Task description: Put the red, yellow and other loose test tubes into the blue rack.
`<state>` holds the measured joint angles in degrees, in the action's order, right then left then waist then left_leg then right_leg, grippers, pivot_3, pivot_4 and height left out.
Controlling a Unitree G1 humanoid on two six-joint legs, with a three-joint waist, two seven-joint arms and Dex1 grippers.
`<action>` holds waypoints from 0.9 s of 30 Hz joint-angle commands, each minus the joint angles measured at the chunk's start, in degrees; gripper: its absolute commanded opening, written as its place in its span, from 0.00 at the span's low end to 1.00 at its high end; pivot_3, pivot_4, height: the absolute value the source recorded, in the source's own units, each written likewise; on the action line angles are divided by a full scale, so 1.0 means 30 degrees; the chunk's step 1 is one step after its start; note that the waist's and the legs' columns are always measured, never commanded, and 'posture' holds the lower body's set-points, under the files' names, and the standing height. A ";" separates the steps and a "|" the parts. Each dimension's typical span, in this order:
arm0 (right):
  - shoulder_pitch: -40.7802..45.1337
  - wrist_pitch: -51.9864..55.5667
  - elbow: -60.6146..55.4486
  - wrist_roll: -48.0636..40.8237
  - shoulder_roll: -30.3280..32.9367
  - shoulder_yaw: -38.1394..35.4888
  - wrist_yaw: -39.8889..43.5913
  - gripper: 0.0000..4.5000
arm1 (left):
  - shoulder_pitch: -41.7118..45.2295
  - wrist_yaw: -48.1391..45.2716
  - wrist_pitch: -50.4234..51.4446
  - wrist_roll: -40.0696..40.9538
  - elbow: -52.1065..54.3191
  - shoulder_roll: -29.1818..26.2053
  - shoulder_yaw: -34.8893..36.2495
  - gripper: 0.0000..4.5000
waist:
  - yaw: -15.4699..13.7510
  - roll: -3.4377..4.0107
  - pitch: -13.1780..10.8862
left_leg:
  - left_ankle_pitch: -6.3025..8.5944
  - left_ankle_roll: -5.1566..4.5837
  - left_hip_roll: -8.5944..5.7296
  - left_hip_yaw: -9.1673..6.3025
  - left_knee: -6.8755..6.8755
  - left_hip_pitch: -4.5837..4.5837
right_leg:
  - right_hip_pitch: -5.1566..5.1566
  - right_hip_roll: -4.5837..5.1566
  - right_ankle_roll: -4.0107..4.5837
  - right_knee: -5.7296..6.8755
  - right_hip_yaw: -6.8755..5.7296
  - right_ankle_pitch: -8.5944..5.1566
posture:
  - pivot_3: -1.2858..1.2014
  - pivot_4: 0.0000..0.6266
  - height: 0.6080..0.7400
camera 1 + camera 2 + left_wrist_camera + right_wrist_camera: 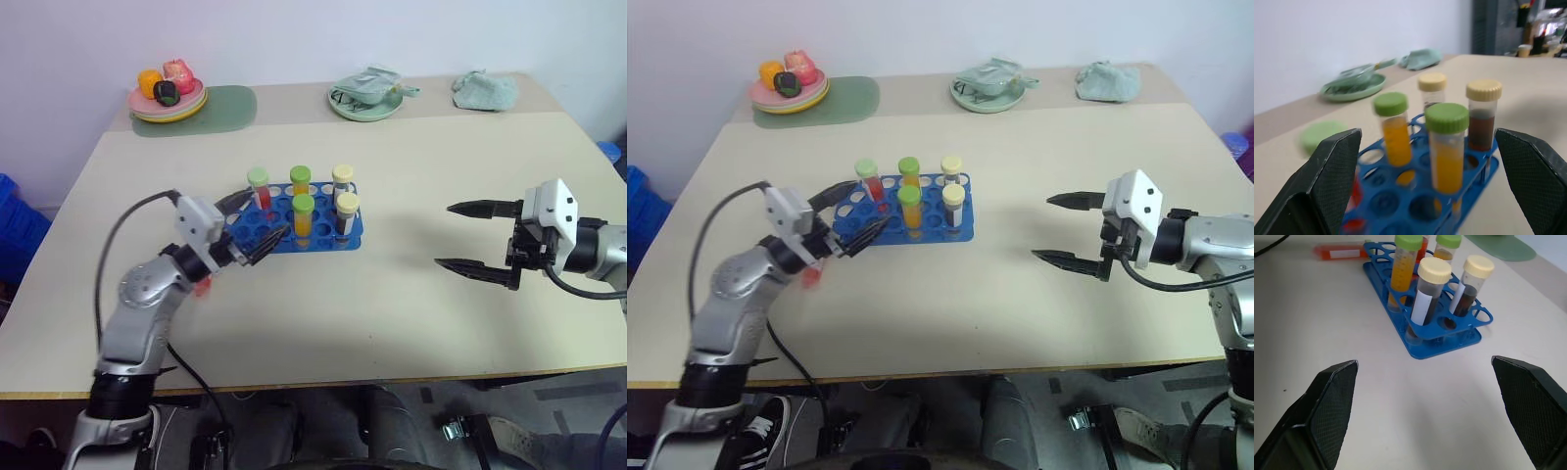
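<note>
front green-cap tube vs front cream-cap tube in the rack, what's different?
Cap: the front green-cap tube has a green lid, the front cream-cap tube a pale cream one.
Contents: the green-cap tube holds orange-yellow liquid, the cream-cap tube something dark brown.
Place: the green-cap tube stands nearer the left end effector, the cream-cap tube nearer the rack's right end.
Shared: both stand upright and capped in the blue rack.

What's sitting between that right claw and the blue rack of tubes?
Nothing: in the left eye view only bare table lies between the open right gripper and the blue rack.
</note>
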<state>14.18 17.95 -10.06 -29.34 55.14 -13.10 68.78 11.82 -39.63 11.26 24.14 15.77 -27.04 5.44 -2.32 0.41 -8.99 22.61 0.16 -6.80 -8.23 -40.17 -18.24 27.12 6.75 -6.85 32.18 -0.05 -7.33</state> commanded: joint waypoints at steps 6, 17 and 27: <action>0.0900 -0.0935 0.0616 0.0241 -0.0324 0.0551 0.0314 1.00 | -0.1596 0.2546 0.8620 0.3171 0.4245 -0.4177 0.4720 0.99 | 0.0103 0.0000 -0.0001 | 0.0001 0.0000 0.0011 0.0002 0.0018 0.0009 | 0.0007 -0.0014 0.0002 0.0008 0.0001 -0.0002 | 0.52 0.24 1.00; 0.2103 -0.1654 0.1825 0.0760 -0.0830 0.1374 0.0726 1.00 | 0.2523 0.7925 2.2603 0.7254 0.2982 -0.6199 0.8329 0.99 | 0.0070 -0.0013 -0.0008 | 0.0002 0.0004 0.0010 -0.0012 0.0019 0.0010 | 0.0004 -0.0023 0.0003 0.0015 0.0000 -0.0002 | 0.52 0.24 1.00; 0.2049 -0.1441 0.1528 0.0534 -0.0697 0.1354 0.0684 1.00 | 0.5772 1.2462 2.7079 1.0367 -0.1096 -0.8988 0.5137 0.99 | 0.0593 -0.0012 -0.0011 | 0.0002 0.0016 0.0013 -0.0039 0.0049 0.0006 | 0.0040 -0.0028 0.0004 0.0030 0.0002 -0.0003 | 0.52 0.24 1.00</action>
<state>19.95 13.91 -3.89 -27.20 52.73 -7.59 70.75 27.89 -5.26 92.04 51.44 14.83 -52.61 21.01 -0.55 0.37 -9.02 22.62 0.21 -6.76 -8.40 -40.01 -18.20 27.26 6.68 -6.84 32.28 -0.04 -7.34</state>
